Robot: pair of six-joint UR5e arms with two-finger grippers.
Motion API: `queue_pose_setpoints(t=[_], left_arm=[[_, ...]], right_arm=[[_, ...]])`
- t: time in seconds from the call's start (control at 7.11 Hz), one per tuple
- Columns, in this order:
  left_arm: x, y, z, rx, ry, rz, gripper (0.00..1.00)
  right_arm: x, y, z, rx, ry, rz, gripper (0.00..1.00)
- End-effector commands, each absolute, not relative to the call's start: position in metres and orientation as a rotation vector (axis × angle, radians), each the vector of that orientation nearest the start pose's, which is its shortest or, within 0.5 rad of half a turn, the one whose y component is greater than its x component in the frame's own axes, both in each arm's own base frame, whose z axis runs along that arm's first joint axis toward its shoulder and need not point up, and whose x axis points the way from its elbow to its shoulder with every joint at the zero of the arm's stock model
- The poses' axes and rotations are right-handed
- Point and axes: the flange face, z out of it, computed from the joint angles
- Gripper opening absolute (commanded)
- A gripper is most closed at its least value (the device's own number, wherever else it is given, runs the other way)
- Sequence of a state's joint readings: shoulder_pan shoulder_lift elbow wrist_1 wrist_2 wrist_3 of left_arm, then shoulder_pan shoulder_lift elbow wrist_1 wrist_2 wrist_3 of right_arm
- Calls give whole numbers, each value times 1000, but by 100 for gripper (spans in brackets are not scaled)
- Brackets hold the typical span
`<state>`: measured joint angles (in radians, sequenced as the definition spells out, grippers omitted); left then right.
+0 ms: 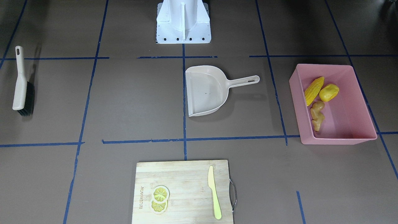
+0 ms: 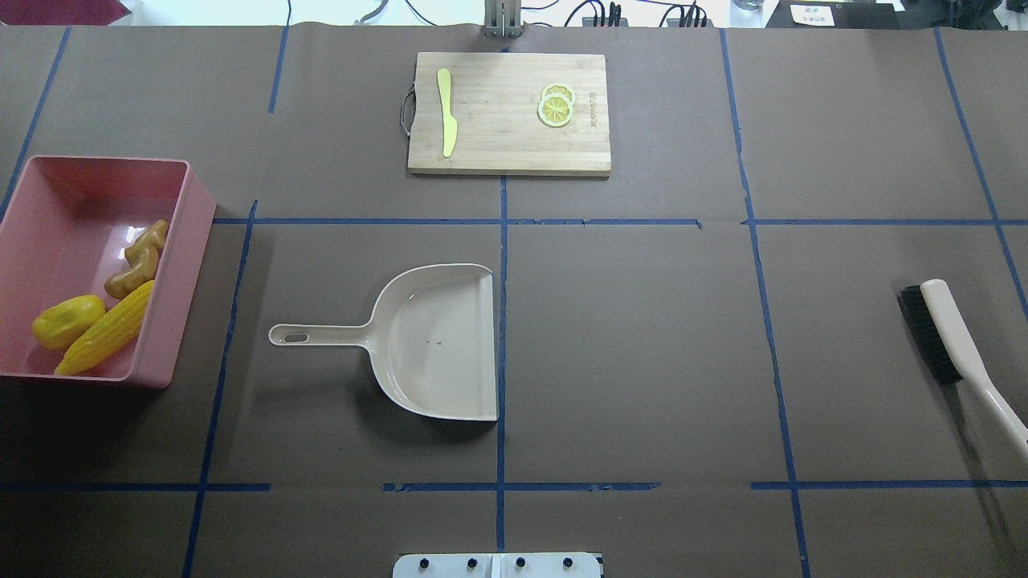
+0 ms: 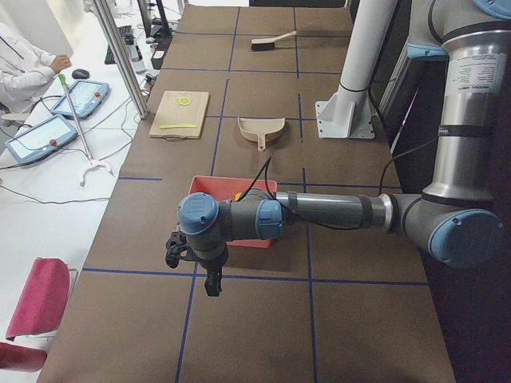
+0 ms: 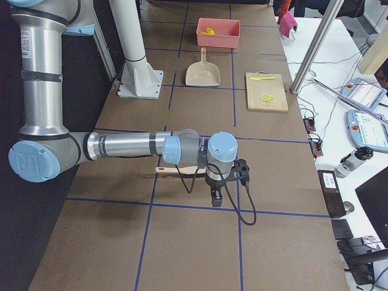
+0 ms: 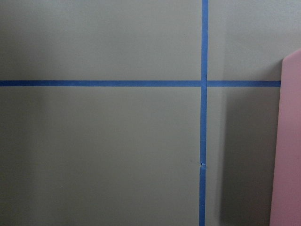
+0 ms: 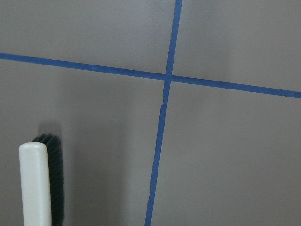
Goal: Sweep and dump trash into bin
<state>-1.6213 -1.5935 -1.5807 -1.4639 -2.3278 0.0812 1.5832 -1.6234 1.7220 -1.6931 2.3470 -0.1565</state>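
The pink bin (image 2: pixel 183 305) stands at the table's left end and holds the corn cob (image 2: pixel 108 327), the yellow potato lump (image 2: pixel 67 320) and the ginger root (image 2: pixel 138 261). They also show in the front view: corn (image 1: pixel 313 91), potato (image 1: pixel 328 92), ginger (image 1: pixel 317 115). The beige dustpan (image 2: pixel 442 345) lies empty at the table's middle. The brush (image 2: pixel 956 341) lies at the right end. My left gripper (image 3: pixel 209 275) hangs just outside the bin. My right gripper (image 4: pixel 217 197) hangs just beyond the brush. I cannot tell whether either is open or shut.
A wooden cutting board (image 2: pixel 508 112) at the far edge carries a pale knife (image 2: pixel 446 112) and lemon slices (image 2: pixel 556 104). The robot's white base (image 1: pixel 183 21) stands at the near edge. Blue tape lines cross the brown table.
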Motion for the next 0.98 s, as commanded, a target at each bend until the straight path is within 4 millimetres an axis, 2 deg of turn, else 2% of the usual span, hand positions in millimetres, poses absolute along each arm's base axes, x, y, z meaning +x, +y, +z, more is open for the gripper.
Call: queue_pose_setpoints(t=[0.0,0.42,0.7,0.84], left_arm=[[-90,-488,658,-27,762,0,100],[-88,-493,657,-26,761,3,100],[-88,-495,648,-7,763,15,100],[-88,-495,653,-20,762,4,100]], right_arm=[[69,-462,625,36,-776,-125,100],[69,-459,629,29,-774,-124,100],[69,-459,633,22,-774,-122,100],[69,-460,635,17,-775,-120,100]])
